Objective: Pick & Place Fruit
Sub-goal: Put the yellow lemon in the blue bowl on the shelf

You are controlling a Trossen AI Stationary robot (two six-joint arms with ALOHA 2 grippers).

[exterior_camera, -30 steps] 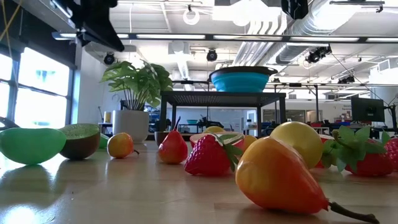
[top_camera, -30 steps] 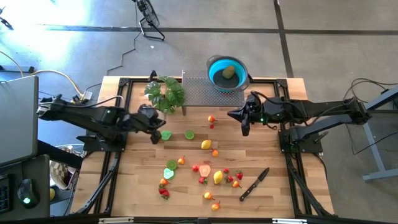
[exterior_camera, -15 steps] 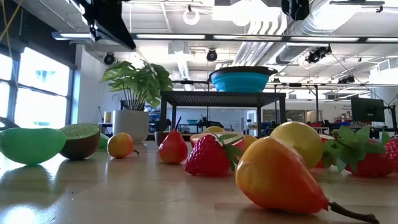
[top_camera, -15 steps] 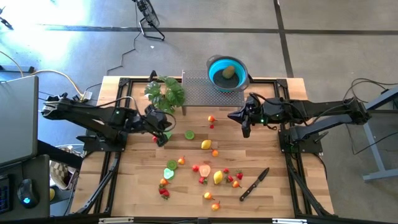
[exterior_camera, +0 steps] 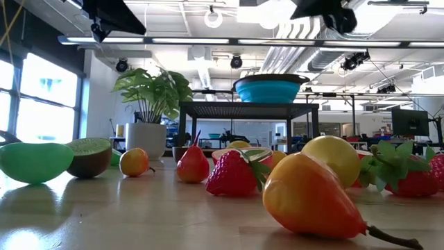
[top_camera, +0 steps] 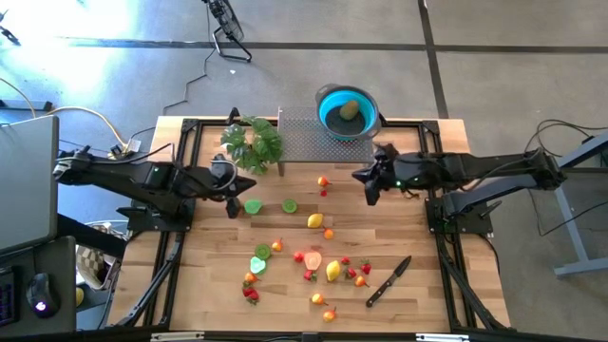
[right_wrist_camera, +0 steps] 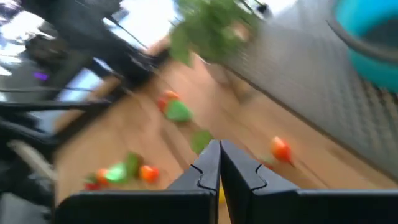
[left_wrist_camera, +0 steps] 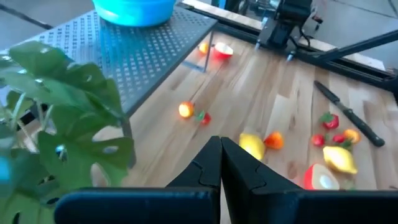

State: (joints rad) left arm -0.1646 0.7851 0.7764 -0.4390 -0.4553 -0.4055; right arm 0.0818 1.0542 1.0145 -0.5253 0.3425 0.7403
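Small toy fruits lie scattered on the wooden table: a green lime [top_camera: 253,205], a lime slice [top_camera: 289,205], a yellow lemon [top_camera: 314,220] and a near cluster around a second lemon [top_camera: 332,271] with strawberries [top_camera: 347,273]. A brownish-green fruit [top_camera: 351,108] sits in the blue bowl [top_camera: 334,122], which stands on a perforated metal rack [top_camera: 304,142]. My left gripper [top_camera: 232,206] hangs shut just left of the green lime. My right gripper [top_camera: 370,195] is shut above bare wood, right of a small red fruit [top_camera: 323,180]. Both wrist views show fingers closed on nothing [left_wrist_camera: 221,149] [right_wrist_camera: 219,152].
A leafy green plant [top_camera: 253,142] stands at the rack's left end, close to my left arm. A black-handled knife [top_camera: 389,280] lies near the right of the fruit cluster. In the low view an orange-red fruit [exterior_camera: 309,194] and a strawberry [exterior_camera: 232,173] lie nearest.
My left gripper swung toward the table's right over the green lime, then drew back left, so the lime shows again. My right gripper shifted slightly toward the far left. No fruit has moved.
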